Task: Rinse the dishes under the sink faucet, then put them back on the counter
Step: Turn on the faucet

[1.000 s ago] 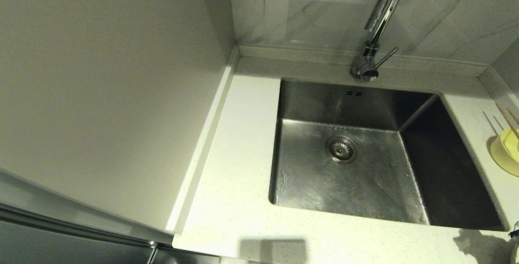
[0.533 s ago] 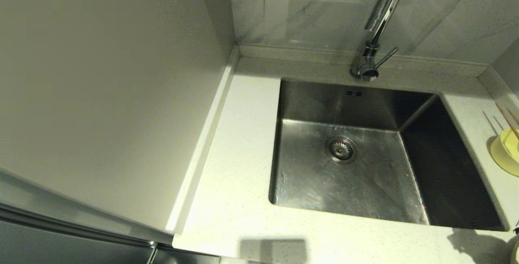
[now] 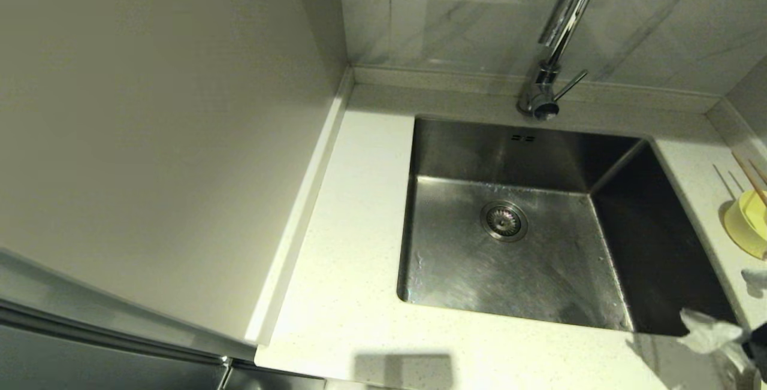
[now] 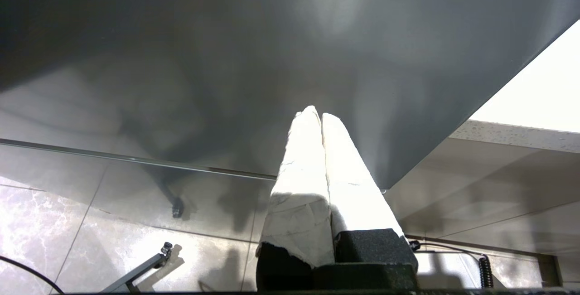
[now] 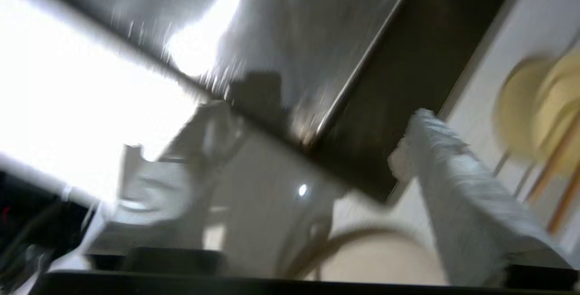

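Moved: your right gripper (image 5: pixel 312 150) has swung in over the sink's near right corner | claw: spread, empty | bowl (image 3: pixel 748 223) with chopsticks (image 3: pixel 752 177) waits on counter (image 3: pixel 353 294) | left gripper (image 4: pixel 321 123) parked, pressed together | next: reach for the bowl.

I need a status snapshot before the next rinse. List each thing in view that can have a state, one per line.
faucet: no water running.
sink: basin empty, no dish inside.
bowl: on the counter right of the sink, chopsticks resting in it.
right gripper: open, empty, over the sink's near right corner.
left gripper: shut, parked above counter height.
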